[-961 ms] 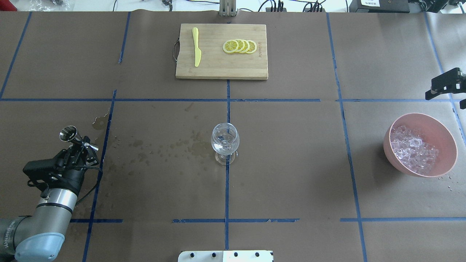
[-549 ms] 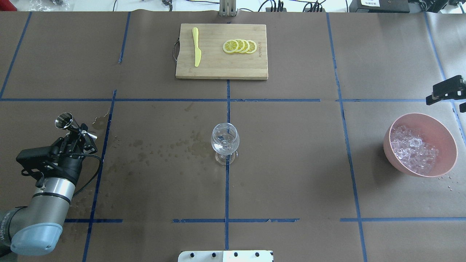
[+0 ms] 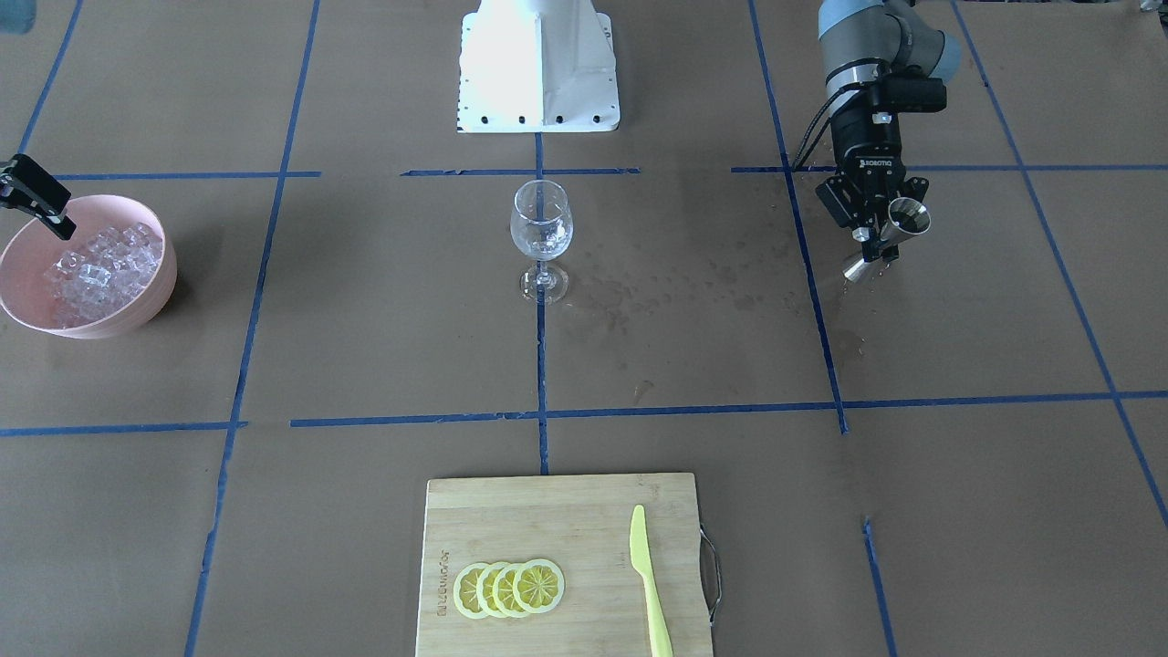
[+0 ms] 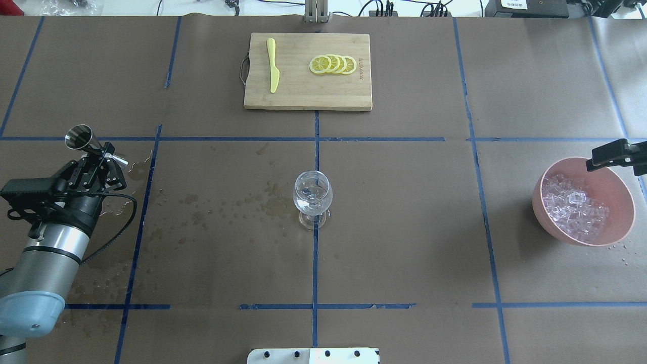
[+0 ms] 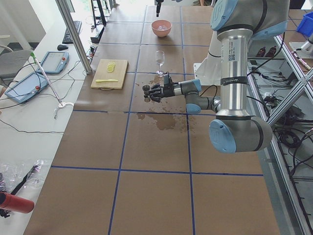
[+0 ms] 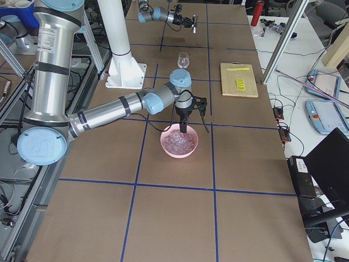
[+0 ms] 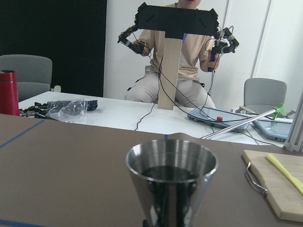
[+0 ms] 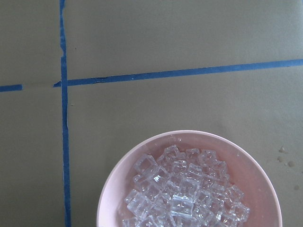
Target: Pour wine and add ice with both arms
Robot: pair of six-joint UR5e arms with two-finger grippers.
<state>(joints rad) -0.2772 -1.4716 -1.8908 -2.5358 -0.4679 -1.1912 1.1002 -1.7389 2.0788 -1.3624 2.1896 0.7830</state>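
- Overhead exterior view shows my left gripper [image 4: 103, 154] clamped on the thin middle of a shiny metal measuring cup [image 4: 85, 142]
- That cup is held far out on the left side of the table [image 4: 404, 227], well apart from the wine glass [image 4: 313, 194]
- On my left wrist camera the measuring cup [image 7: 171, 182] has its wide mouth up, and the inside is too dark for me to tell if anything is in it
- The wine glass stands upright in the middle of the table, right on a blue tape line [image 4: 315, 263]
- The wine [image 4: 311, 201] is only a little clear wet shine low in the glass, and I can hardly see it
- Wet spots [image 4: 237, 207] dot the brown paper between the glass and my left arm
- The ice [image 4: 573, 210] is a heap of clear cubes in the pink bowl [image 4: 620, 194] on the right side of the table
- My right gripper [image 6: 194, 126] hangs over the far rim of that bowl with its fingers [image 4: 609, 155] spread apart and nothing between them
- My right wrist camera looks straight down on the ice [image 8: 182, 189] and the bowl [image 8: 258, 175]
- At the far edge lies a wooden cutting board [image 4: 303, 93] with lemon slices [image 4: 333, 64] in a row and a yellow knife [image 4: 273, 65] beside them
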